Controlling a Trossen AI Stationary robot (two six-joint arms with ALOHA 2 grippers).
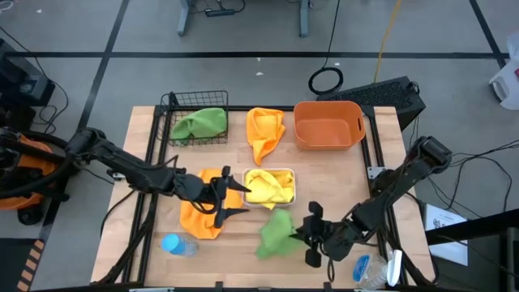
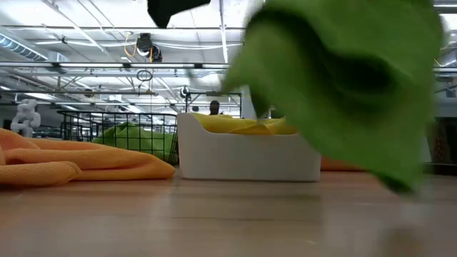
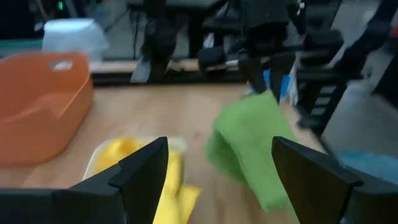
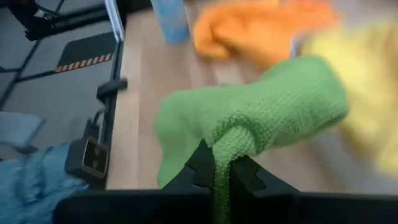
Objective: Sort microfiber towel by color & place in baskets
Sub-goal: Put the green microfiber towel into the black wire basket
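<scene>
My right gripper (image 1: 302, 234) is shut on a green towel (image 1: 276, 233) near the table's front edge, right of centre. That towel covers the upper right of the low view (image 2: 343, 86). My left gripper (image 1: 239, 200) is open above an orange towel (image 1: 201, 217), beside the white tray (image 1: 289, 197) that holds yellow towels (image 1: 268, 186). In the left wrist view its fingers (image 3: 143, 171) have nothing between them. Another green towel (image 1: 199, 123) lies in the black wire basket (image 1: 173, 104). A second orange towel (image 1: 265, 131) lies on the table beside the orange tub (image 1: 328, 126). My right gripper pinches a bunched fold of the green towel (image 4: 225, 144) between its two fingers (image 4: 200, 167). The fingers slant down from the table's right side. The towel hangs from them in a slack bunch (image 2: 371, 143), lifted off the table.
A blue plastic bottle (image 1: 178, 244) lies near the front left edge, beside the orange towel. Blue and white items (image 1: 375, 269) sit at the front right corner. Bare wood shows between the tray and the tub.
</scene>
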